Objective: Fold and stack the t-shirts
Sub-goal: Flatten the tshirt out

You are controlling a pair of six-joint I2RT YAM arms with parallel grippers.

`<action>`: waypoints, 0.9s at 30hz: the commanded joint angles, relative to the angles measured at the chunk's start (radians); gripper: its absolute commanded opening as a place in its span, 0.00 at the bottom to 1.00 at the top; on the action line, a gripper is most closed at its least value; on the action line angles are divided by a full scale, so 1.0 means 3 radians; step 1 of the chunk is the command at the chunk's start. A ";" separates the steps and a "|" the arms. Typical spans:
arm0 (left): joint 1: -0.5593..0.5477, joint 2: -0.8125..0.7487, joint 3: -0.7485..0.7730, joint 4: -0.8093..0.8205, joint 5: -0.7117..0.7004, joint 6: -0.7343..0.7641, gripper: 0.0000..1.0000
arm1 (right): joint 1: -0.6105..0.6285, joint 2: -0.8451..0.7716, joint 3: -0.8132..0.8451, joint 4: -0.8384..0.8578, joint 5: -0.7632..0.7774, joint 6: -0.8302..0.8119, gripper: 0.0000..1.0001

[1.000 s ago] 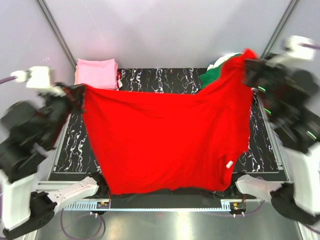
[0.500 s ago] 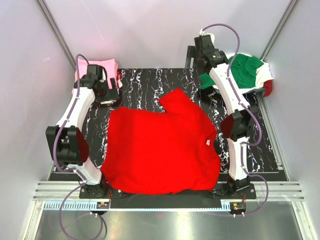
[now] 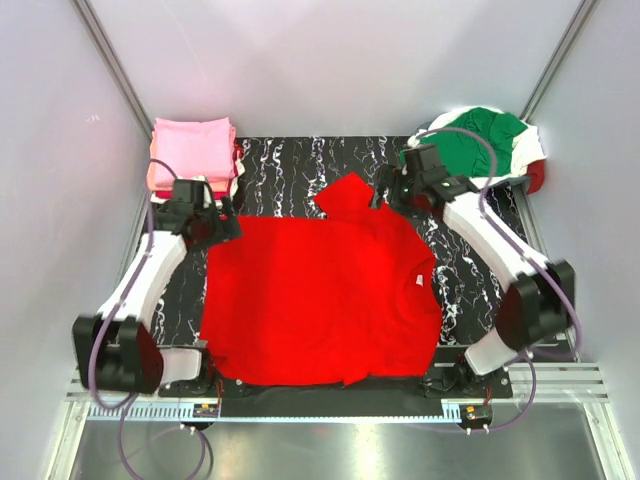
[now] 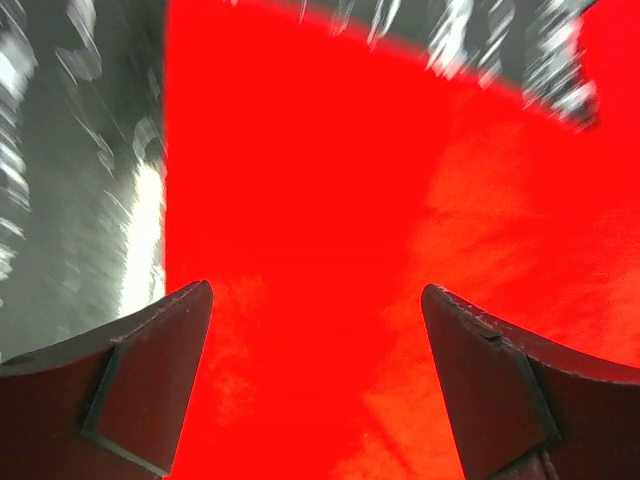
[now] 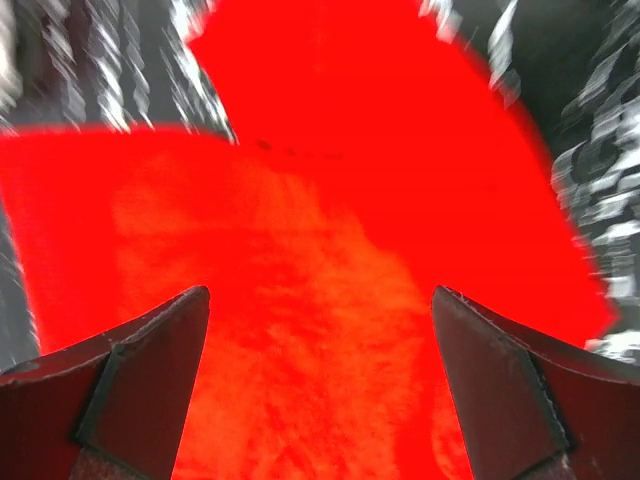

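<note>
While the bright red t-shirt (image 3: 320, 300) is lying spread out flat in the middle of the black marbled desk (image 3: 290, 165), we are holding both arms low over its far edge. Our left end effector (image 3: 228, 226) is hovering at the shirt's far left corner. The left wrist view is showing its jaws standing wide apart, with red cloth and a strip of bare desk filling the gap between the dark fingers (image 4: 150, 390), and nothing is being gripped. Our right end effector (image 3: 382, 195) is sitting just beside the sleeve that is sticking out at the far edge. Its jaws are also gaping fully, with only red fabric lying beneath the fingers (image 5: 140, 380), and it is holding nothing. We cannot tell whether either set of fingertips is touching the cloth.

A folded pink t-shirt (image 3: 192, 148) is resting at the far left corner of the desk. At the far right corner, a crumpled green t-shirt (image 3: 480, 140) is lying on top of a heap, with white cloth (image 3: 527, 150) and a bit of dark red cloth (image 3: 537, 178) peeking out beside it.
</note>
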 commanded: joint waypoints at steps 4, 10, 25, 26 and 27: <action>-0.0042 0.0481 -0.0285 0.0456 0.0144 -0.0299 0.89 | 0.0094 0.0860 0.0131 0.0028 -0.0329 0.0165 0.98; -0.0042 0.1130 -0.0096 0.0456 0.0011 -0.0406 0.88 | 0.0099 0.1566 0.0514 -0.0294 -0.0161 0.0159 0.97; -0.0067 0.2623 0.1192 0.0135 -0.0183 -0.0462 0.82 | -0.0299 0.3217 0.2446 -0.0984 0.0100 0.0057 1.00; -0.0072 0.2659 0.1254 0.0129 -0.0153 -0.0473 0.82 | -0.0325 0.3385 0.2761 -0.1071 0.0100 0.0027 1.00; -0.0077 0.2695 0.1355 0.0114 -0.0137 -0.0483 0.82 | -0.0345 0.3473 0.2947 -0.1142 0.0141 -0.0004 1.00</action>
